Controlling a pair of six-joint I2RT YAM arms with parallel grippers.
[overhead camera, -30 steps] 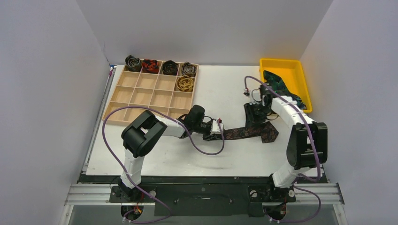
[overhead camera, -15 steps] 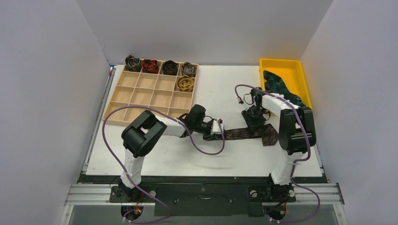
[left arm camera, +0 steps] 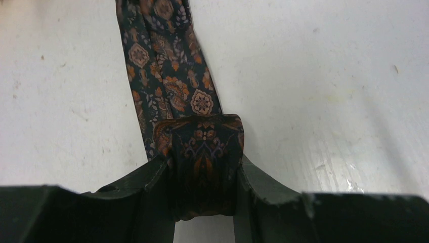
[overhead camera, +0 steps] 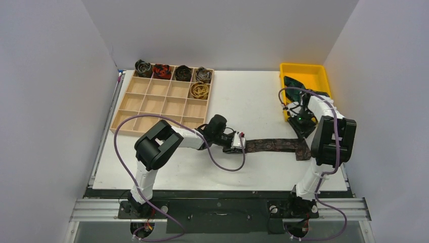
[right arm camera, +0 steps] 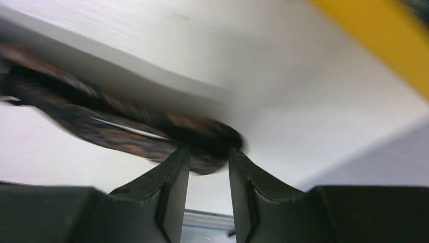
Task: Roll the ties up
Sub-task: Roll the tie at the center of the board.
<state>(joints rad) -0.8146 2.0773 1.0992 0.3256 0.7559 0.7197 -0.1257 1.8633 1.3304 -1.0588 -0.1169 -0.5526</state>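
The dark patterned tie (overhead camera: 273, 146) lies stretched across the surface (overhead camera: 238, 96) with bare white on either side. Its wide end is near the right edge, by the yellow bin (overhead camera: 324, 76). Only the left wrist view shows the left claw (left arm camera: 205, 169) clamped on the tie's folded end. The right claw (right arm camera: 208, 152) is blurred and narrow at the wide end; I cannot tell whether it grips. The left forearm reaches low.

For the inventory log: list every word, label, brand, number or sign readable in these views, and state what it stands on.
No readable text in any view.
The tie carries only an ornamental floral pattern, no letters.
The wooden tray and the yellow bin show no legible markings.
The right wrist view is motion-blurred.
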